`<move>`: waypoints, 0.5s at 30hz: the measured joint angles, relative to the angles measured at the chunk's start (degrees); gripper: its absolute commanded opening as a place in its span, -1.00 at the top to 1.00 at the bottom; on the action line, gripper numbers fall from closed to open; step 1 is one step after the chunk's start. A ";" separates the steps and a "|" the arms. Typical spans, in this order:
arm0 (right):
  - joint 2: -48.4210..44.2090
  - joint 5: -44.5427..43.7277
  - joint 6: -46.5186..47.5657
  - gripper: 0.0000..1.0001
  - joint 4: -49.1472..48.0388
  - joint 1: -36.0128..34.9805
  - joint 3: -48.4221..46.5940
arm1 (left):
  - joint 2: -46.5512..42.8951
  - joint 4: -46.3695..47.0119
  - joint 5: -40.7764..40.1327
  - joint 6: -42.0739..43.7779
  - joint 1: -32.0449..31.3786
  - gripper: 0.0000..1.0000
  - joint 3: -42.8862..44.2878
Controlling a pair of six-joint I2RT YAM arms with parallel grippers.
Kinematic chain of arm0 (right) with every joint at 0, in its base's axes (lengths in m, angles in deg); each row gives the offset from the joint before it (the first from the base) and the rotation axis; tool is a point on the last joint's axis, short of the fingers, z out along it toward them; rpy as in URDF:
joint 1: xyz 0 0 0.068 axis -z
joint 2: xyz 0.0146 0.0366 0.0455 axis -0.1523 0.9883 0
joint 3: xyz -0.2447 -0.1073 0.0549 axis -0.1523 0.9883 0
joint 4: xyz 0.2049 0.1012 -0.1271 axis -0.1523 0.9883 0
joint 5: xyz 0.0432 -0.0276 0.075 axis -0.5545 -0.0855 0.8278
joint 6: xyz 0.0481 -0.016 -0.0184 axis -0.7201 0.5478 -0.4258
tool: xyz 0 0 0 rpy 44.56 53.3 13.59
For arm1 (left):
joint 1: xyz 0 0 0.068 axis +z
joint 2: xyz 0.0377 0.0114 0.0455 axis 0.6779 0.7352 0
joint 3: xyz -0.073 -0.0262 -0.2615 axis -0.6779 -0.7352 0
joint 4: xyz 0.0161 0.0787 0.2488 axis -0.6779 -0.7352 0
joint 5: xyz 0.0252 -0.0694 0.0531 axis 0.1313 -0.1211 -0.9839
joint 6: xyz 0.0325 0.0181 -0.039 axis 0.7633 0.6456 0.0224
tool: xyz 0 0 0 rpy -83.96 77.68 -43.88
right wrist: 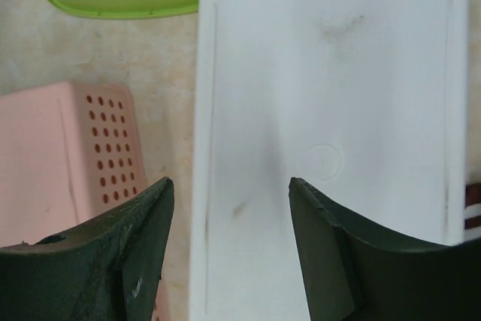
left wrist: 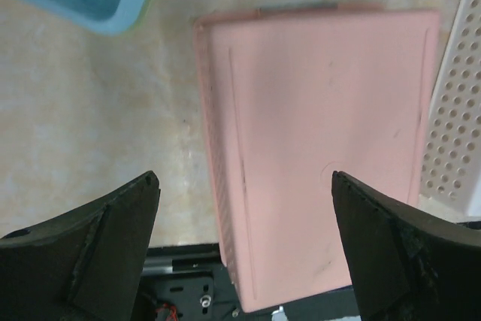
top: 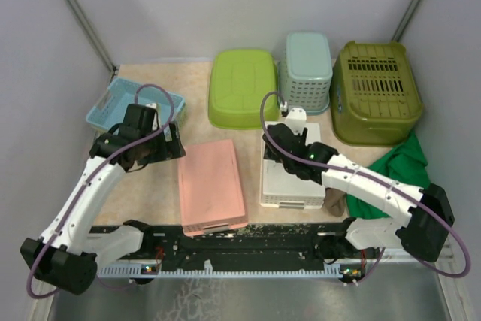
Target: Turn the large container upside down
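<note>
While the left gripper (left wrist: 244, 178) hangs spread over the pink basket (top: 211, 186) and the right gripper (right wrist: 230, 182) spread over the white basket (top: 291, 178), both empty, the large container (top: 376, 92), probably the light blue one at upper left, waits ungrasped; next, reach for its rim.

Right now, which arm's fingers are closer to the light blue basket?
Left. The left fingers hover right beside the light blue basket; the right fingers are far off, above the white container.
</note>
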 measured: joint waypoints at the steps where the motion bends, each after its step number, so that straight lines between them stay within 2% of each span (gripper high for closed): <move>1: 0.02 -0.83 1.18 -0.23 0.68 0.00 0.00 | -1.49 -1.55 -1.64 -0.98 -1.03 -0.98 -0.85; 6: 2.80 -2.23 6.40 -0.10 2.36 0.09 -2.34 | -5.40 -5.73 -3.98 -4.87 -4.48 -0.85 -5.33; 9: 6.82 -1.77 7.93 0.00 2.29 0.13 -5.20 | -5.33 -6.10 -2.49 -6.93 -5.35 -0.79 -8.85; 15: 16.35 0.50 9.97 0.03 2.10 0.11 -8.61 | -5.70 -4.42 2.19 -9.77 -6.34 -0.70 -17.44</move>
